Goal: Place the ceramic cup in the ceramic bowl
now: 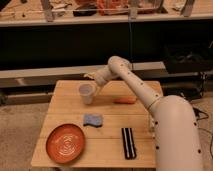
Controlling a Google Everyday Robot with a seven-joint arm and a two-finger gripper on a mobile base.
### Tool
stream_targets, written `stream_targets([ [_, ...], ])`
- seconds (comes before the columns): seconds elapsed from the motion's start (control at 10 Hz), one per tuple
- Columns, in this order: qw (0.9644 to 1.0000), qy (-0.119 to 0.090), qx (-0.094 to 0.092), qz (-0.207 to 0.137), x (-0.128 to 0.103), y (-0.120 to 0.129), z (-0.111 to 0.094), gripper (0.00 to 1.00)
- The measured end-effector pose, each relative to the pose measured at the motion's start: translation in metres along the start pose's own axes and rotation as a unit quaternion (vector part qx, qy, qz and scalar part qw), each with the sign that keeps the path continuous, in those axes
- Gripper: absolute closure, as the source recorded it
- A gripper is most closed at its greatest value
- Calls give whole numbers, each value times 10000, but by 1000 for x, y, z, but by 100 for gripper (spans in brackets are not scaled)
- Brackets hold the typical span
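Observation:
The ceramic cup (pixel 86 93), small, white and handleless, stands upright on the wooden table (pixel 107 92) near its back left. My gripper (pixel 92 83) is at the cup's upper right rim, reaching in from the right along the white arm (pixel 131 82). I cannot tell whether it touches the cup. The ceramic bowl (pixel 65 143), a wide shallow orange-red dish with pale markings, sits at the table's front left, well in front of the cup.
A blue sponge (pixel 93 120) lies between cup and bowl. A black striped object (pixel 128 142) lies at the front right and an orange stick-like item (pixel 124 100) at the back right. Dark shelving (pixel 65 45) stands behind the table.

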Motion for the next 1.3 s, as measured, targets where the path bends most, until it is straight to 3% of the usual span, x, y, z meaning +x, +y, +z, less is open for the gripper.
stream_targets([
  [0.9,9985,-211,-477,-165,-1,16,23,20],
  [1.3,9963,-281,-686,-436,-5,18,30,20],
])
